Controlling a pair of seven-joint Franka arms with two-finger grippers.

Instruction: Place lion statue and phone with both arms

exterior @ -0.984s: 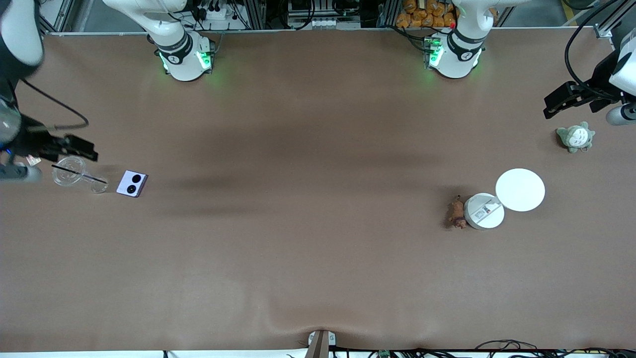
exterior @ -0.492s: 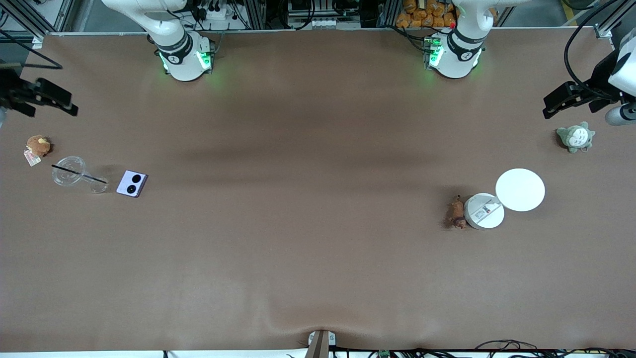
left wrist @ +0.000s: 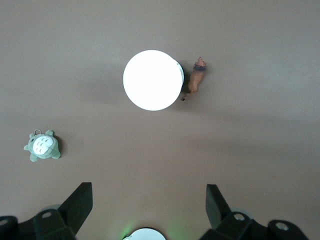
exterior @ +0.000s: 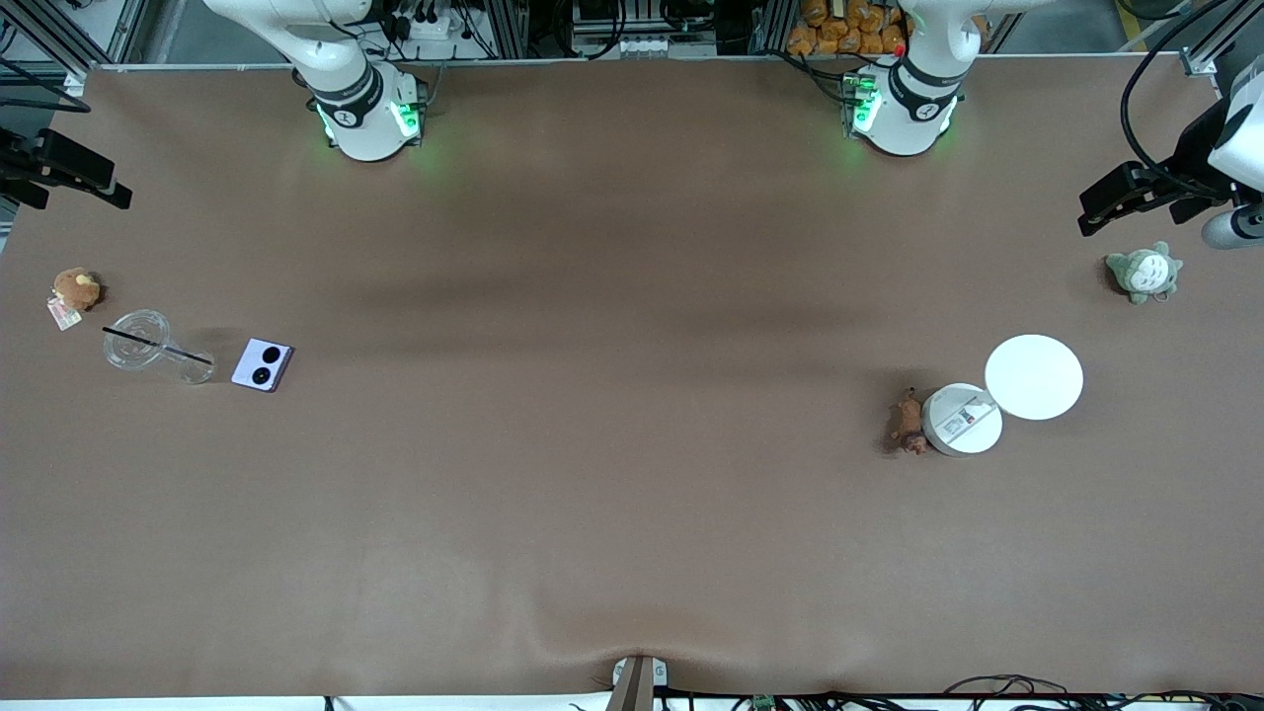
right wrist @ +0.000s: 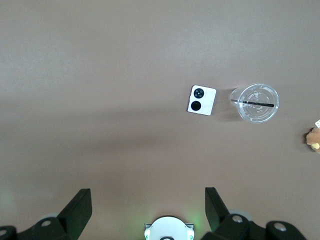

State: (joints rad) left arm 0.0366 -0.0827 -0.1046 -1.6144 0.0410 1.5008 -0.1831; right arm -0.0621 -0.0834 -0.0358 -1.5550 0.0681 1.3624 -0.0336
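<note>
front: lion statue [exterior: 907,423] touching white round container [exterior: 962,420], phone [exterior: 263,364] beside clear cup [exterior: 148,343], both on surface | left wrist: left gripper [left wrist: 148,207] jaws wide, empty; statue likely light, stiff, pinch mid-body | right wrist: right gripper [right wrist: 148,209] jaws wide, empty; phone probably slick, grip its edges

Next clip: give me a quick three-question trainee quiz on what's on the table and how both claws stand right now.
1. True or false: the lion statue lies beside the white round container.
2. Which object lies next to the phone? A) the clear plastic cup B) a grey-green plush C) a white disc
3. Fill in: both the left claw and the right claw are ____ and hold nothing.

Key: 1 true; 2 A; 3 open.
</note>
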